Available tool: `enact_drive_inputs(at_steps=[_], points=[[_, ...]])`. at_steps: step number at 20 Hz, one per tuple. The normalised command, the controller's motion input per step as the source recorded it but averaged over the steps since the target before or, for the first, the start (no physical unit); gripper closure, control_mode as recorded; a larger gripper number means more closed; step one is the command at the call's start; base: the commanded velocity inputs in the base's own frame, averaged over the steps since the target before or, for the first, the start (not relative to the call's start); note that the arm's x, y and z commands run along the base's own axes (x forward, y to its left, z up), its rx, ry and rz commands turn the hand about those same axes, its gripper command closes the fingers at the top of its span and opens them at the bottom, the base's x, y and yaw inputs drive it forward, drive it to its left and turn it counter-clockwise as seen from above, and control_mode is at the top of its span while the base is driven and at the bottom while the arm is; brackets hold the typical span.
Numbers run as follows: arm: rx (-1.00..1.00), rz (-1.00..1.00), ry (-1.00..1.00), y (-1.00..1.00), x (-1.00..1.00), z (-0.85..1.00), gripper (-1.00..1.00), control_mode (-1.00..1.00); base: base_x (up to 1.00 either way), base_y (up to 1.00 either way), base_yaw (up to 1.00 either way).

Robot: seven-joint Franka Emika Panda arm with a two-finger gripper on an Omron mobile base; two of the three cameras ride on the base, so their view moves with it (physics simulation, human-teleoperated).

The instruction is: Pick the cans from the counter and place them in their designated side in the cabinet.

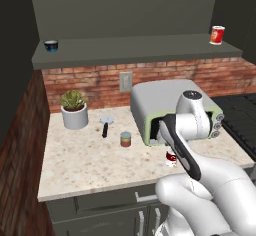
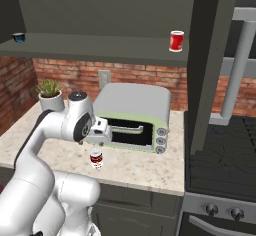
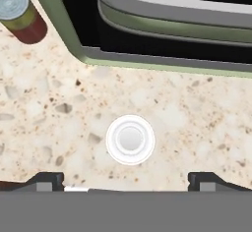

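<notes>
The dark red and white can (image 2: 96,158) stands upright on the pale speckled counter (image 1: 85,162) in front of the toaster oven. In the hand view its white top (image 3: 130,140) lies straight below my gripper (image 3: 127,179). The gripper is open, its fingertips (image 3: 47,179) wide on either side and above the can, not touching it. In the left base view my arm hides at most a small part of this can (image 1: 171,158). The second can (image 1: 125,139), grey-green rimmed with an orange-red label, stands further left and also sits in the hand view's corner (image 3: 19,14). The cabinet shelf (image 1: 135,50) runs above.
A toaster oven (image 2: 135,110) sits just behind the can under the hand. On the shelf are a bright red can (image 1: 217,35) at the right and a blue bowl (image 1: 51,45) at the left. A potted plant (image 1: 74,109) and a small utensil (image 1: 105,126) are at the counter's left; a stove (image 2: 220,155) is to the right.
</notes>
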Motion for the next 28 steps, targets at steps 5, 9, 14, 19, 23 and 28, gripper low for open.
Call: enact_drive_inputs(at_steps=[5,9,14,19,23,28], points=[[0.01,0.00,0.00,-0.01,0.00,-0.23,-1.00,-1.00,0.00,0.00,0.00],[0.01,0.00,0.00,-0.01,0.00,-0.21,-1.00,-1.00,0.00,0.00,0.00],[0.00,0.00,0.00,-0.01,0.01,-0.20,-1.00,-1.00,0.00,0.00,0.00],[0.00,0.00,0.00,-0.02,0.08,-0.12,-1.00,-1.00,0.00,0.00,0.00],[0.01,0.00,0.00,-0.05,0.13,-0.08,-1.00,-1.00,0.00,0.00,0.00],[0.01,0.00,0.00,-0.04,0.12,-0.10,-1.00,-1.00,0.00,0.00,0.00]])
